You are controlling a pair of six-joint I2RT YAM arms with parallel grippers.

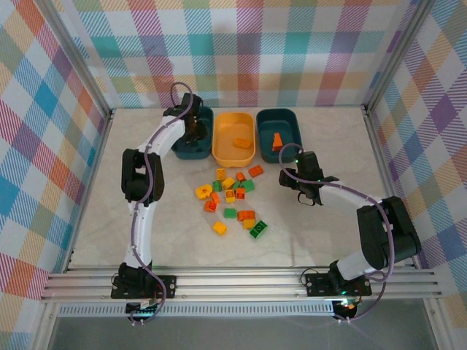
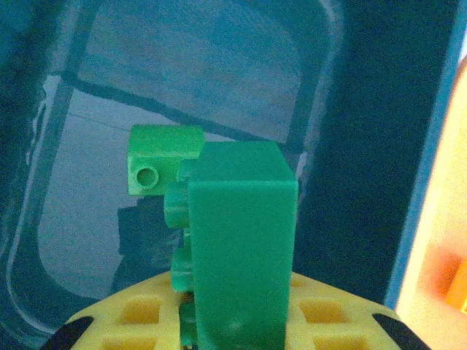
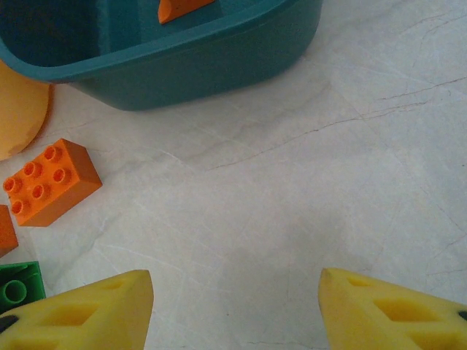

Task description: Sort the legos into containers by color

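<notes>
L gripper [image 1: 191, 130] hangs over left tub [image 1: 205, 148] at the tabletop's [image 1: 336, 153] far edge, fingers clamped on a green brick [image 2: 241, 240], prob to drop it by the green one [image 2: 164, 168] inside. R gripper [image 3: 235, 306], fingers apart & empty, sits near right tub [image 3: 219, 65]; pile's [image 1: 233, 200] mid-tabletop.

Bright even light, soft shadows; L-wrist view dim, bluish, blurry.

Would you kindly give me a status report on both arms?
Left gripper shut on green brick, over left teal tub. Right gripper open, empty, above table. Nothing blocking.
</notes>
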